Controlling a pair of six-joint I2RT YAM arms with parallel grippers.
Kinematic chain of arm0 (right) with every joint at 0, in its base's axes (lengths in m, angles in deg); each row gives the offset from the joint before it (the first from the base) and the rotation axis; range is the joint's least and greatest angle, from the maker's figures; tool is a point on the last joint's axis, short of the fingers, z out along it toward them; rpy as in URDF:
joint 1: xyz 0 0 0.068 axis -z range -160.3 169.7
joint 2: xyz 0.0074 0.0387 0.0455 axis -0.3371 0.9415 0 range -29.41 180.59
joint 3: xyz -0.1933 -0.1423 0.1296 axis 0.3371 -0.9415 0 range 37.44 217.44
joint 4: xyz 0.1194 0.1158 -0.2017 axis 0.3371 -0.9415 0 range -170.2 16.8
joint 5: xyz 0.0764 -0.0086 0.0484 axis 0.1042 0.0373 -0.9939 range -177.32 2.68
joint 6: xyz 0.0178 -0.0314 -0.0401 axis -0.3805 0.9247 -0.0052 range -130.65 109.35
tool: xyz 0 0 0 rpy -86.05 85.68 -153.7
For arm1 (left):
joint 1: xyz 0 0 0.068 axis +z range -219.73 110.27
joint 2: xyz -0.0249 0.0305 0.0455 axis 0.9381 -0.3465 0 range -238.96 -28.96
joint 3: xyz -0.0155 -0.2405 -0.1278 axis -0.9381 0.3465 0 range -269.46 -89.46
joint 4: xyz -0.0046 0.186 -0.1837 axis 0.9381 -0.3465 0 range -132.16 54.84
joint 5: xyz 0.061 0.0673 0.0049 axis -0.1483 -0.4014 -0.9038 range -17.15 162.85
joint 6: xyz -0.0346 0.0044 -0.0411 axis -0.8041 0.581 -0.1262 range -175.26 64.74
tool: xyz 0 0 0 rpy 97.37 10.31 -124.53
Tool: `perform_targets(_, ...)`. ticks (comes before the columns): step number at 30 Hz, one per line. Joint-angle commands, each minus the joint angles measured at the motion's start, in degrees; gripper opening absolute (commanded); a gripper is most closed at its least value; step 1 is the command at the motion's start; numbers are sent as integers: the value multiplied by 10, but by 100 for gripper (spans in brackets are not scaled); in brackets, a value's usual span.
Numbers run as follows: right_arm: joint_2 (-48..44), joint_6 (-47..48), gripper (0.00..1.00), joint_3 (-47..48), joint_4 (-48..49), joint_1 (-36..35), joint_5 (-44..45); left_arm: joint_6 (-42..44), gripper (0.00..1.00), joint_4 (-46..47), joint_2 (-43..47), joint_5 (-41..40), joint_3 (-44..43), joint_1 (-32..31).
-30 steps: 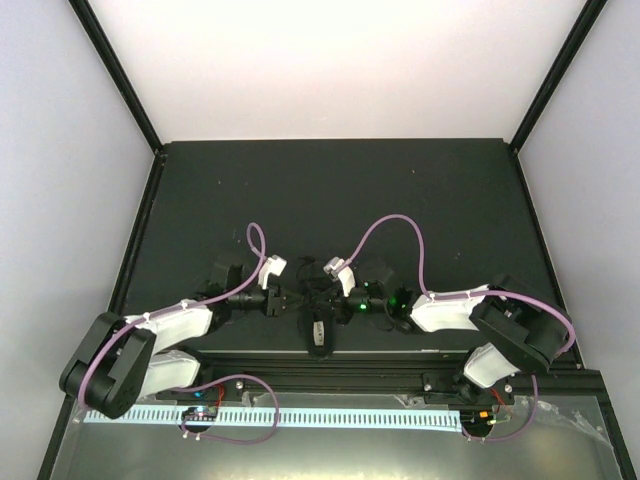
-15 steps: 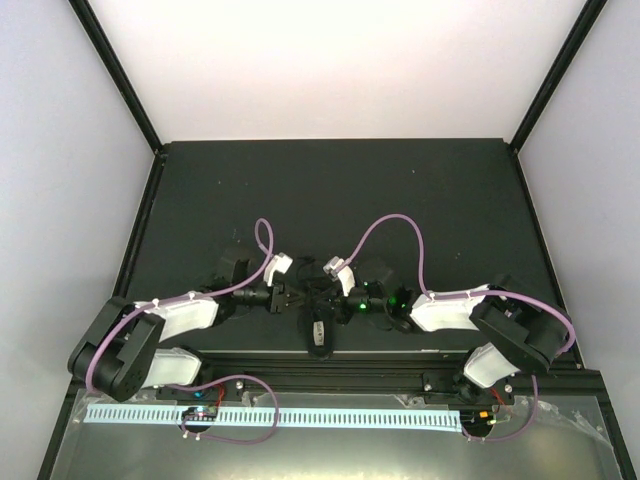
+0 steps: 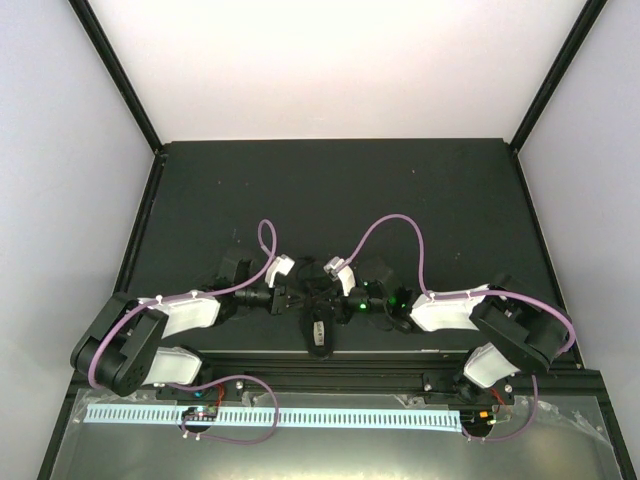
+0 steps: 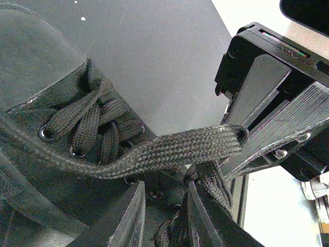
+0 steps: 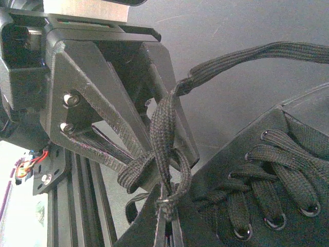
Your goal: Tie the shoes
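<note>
The small black shoe (image 3: 318,335), with a pale patch on it, lies at the near edge of the black table, between both grippers. My left gripper (image 3: 291,297) is at the shoe's left side. In the left wrist view its jaws (image 4: 165,184) stand narrowly apart over the eyelets, and a lace strand (image 4: 177,231) runs between them beside the right finger (image 4: 201,216). My right gripper (image 3: 331,297) is shut on the lace (image 5: 163,139), pinched at its fingertips (image 5: 167,206) above the shoe's tongue (image 5: 267,175). A flat lace (image 4: 169,152) stretches across towards the right gripper's fingers (image 4: 272,108).
An aluminium rail (image 3: 330,365) runs along the table's near edge just below the shoe, with a white slotted cable duct (image 3: 270,415) in front of it. Purple cables (image 3: 400,225) arch over both wrists. Black posts frame the table's back corners.
My left arm has shifted only slightly right, and its jaws have narrowed. The right arm and its hold on the lace have not moved.
</note>
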Motion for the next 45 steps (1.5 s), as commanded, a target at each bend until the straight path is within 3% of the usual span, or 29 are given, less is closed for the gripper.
perform_targets(1,-6,-9,2,13,32,4,20,16,25,17,0,32,-9,-10)
perform_targets(21,1,-30,2,24,23,3,16,31,24,-10,12,11,-14,-28)
perform_targets(40,7,-26,2,26,20,4,11,25,33,7,-22,15,-40,-48)
perform_targets(45,8,-26,2,25,20,4,12,23,25,9,-24,1,-38,-48)
